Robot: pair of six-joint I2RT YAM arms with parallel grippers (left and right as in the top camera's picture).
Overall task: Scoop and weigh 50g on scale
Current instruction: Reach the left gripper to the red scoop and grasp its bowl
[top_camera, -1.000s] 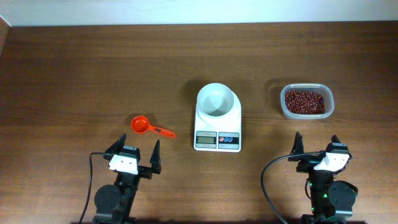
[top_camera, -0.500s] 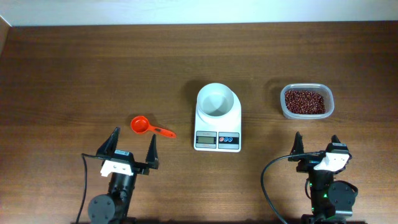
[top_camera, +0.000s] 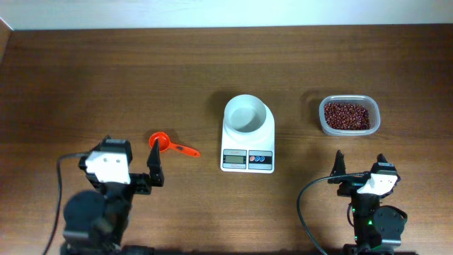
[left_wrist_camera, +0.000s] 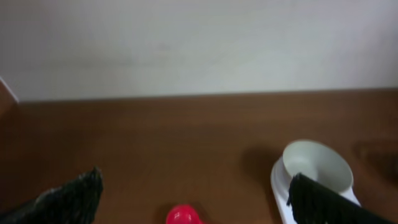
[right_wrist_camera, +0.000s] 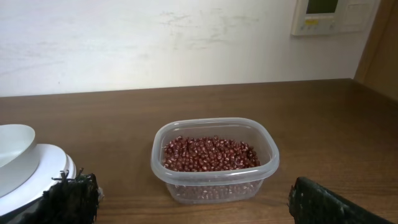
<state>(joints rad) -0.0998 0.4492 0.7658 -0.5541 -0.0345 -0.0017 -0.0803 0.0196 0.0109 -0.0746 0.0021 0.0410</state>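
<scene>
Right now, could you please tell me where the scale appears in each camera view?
Overhead: the scale sits at the table's centre.
Left wrist: lower right corner, only partly in view.
Right wrist: lower left corner, cut by the frame edge.
Shared landmark: the white bowl standing on it.

Overhead: light even and diffuse, table (top_camera: 85, 78) uniformly lit, shadows short and soft, detail crisp. My left wrist view: soft all over, edges smeared; bowl (left_wrist_camera: 317, 163) throws a faint shadow to its left; wall (left_wrist_camera: 199, 43) pale and washed. My right wrist view: sharp on the tub of beans (right_wrist_camera: 214, 158), mild sheen on the wood; my fingers (right_wrist_camera: 68, 199) dark and unfocused in the bottom corners.
</scene>
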